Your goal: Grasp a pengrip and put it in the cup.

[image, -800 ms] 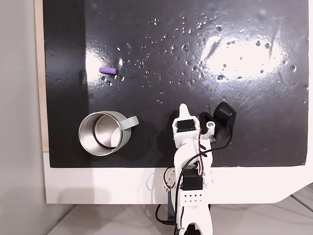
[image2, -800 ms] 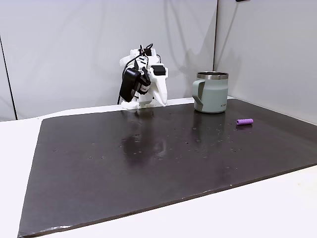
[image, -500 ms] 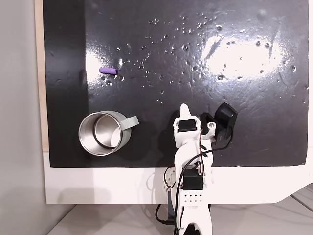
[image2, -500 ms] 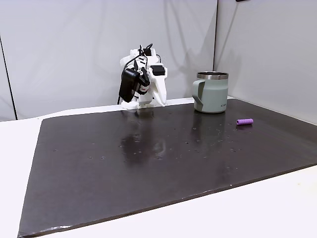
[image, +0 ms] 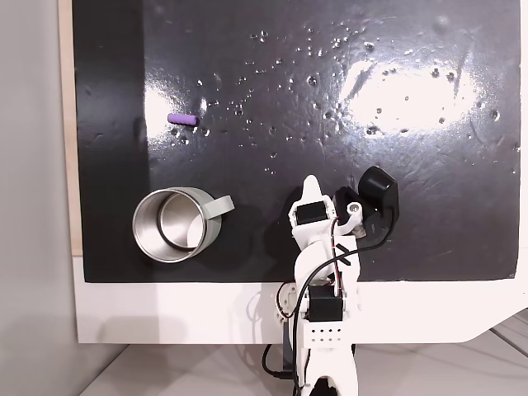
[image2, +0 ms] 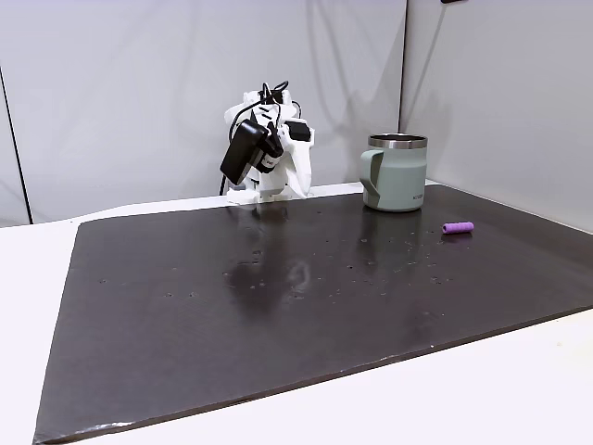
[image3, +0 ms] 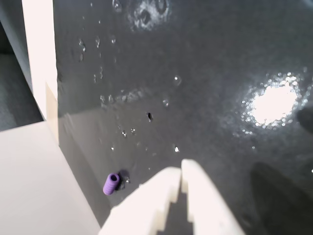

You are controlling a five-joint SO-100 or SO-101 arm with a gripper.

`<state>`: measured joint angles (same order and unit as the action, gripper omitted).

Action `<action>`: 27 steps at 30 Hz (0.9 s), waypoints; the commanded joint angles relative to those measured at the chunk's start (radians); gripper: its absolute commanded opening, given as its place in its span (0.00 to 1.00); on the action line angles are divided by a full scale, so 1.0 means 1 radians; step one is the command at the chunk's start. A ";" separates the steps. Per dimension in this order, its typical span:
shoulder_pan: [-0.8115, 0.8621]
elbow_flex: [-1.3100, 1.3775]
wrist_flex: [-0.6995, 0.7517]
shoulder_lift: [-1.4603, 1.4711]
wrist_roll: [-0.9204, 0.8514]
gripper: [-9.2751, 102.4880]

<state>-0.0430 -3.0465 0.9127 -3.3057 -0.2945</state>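
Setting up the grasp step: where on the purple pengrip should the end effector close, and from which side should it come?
Probably its middle, from straight above. The pengrip lies on its side on the black mat, a short tube with its long axis running left-right in a fixed view, apart from the cup. Fingers astride its rounded sides would hold better than on its ends. The end effector looks shut now, so open first.

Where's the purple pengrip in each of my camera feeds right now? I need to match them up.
A fixed view, from above: pengrip upper left on the black mat, above the cup.
A fixed view, from the side: pengrip far right on the mat, in front and right of the cup.
Wrist view: pengrip lower left, left of the pincer.
Shared landmark: the mat's pale edge beside the pengrip.
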 commanded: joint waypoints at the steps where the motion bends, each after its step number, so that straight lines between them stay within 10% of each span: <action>1: -0.031 0.141 0.043 -0.011 -0.112 0.08; 27: -0.147 0.776 -0.003 0.589 -0.703 0.08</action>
<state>-0.1810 -2.3715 0.9833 -2.8103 -0.9434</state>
